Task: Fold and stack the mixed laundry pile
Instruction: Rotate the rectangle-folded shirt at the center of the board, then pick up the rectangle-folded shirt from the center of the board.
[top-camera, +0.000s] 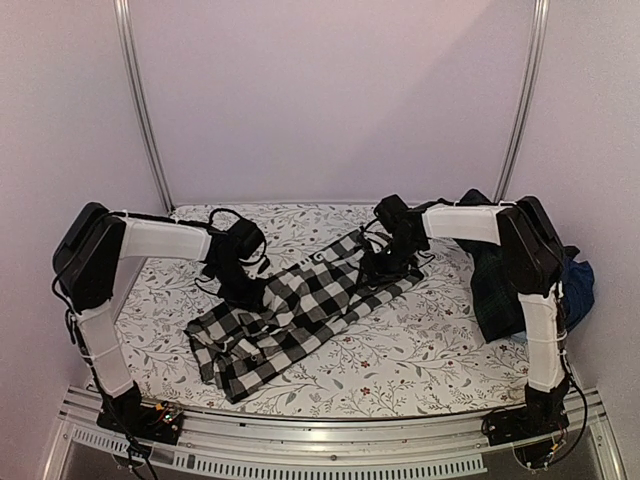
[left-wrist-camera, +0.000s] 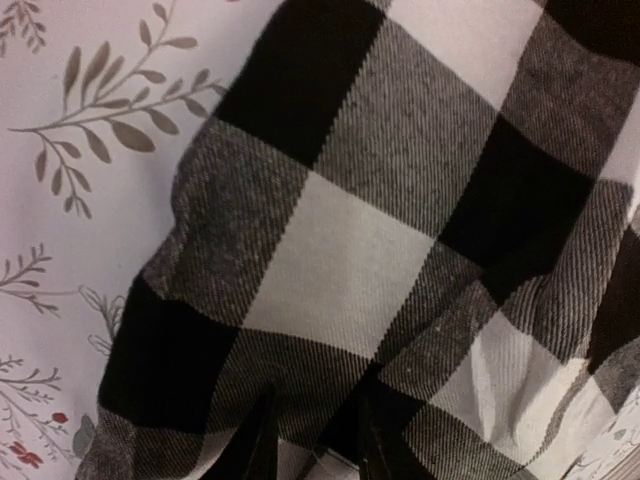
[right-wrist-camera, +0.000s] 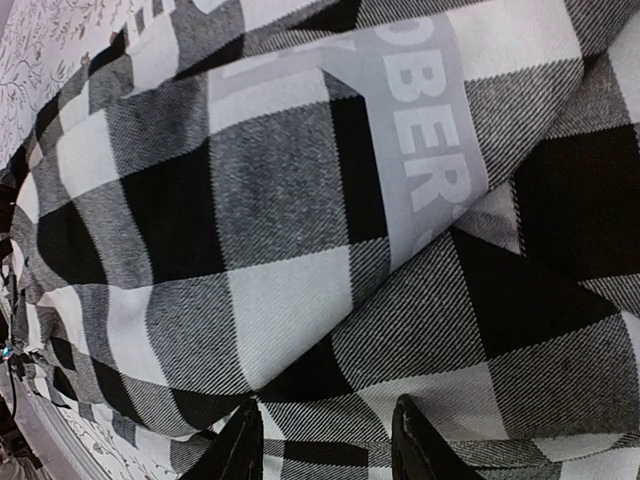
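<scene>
Two arms, one garment: left gripper (top-camera: 243, 292) and right gripper (top-camera: 386, 268) are both down on the checked shirt (top-camera: 300, 310).
Shirt, lie: a long diagonal strip on the floral table covering (top-camera: 430, 350). It is bunched and rumpled at its near-left end and narrower at its far-right end.
Left gripper: at the shirt's left edge, about mid-length. Its fingertips (left-wrist-camera: 258, 445) are set close together and pressed into the checks. Clenched on a fold or only touching, cannot tell.
Right gripper: at the shirt's far-right end, close to a grey lettered band (right-wrist-camera: 420, 130). Its fingertips (right-wrist-camera: 245, 445) stand apart with checked cloth across the gap. Grasping or free, cannot tell.
Rest of pile: the dark plaid garment (top-camera: 497, 290) is heaped well to the right of the shirt, with a blue piece (top-camera: 580, 285) beyond it. Both are unfolded.
Stack: none to be seen.
Progress, my judgement: early. The first piece is drawn out lengthwise but shows no tidy finished fold.
Left to do: finish and square the shirt, set it down as the base, then fold and stack each heaped piece.
</scene>
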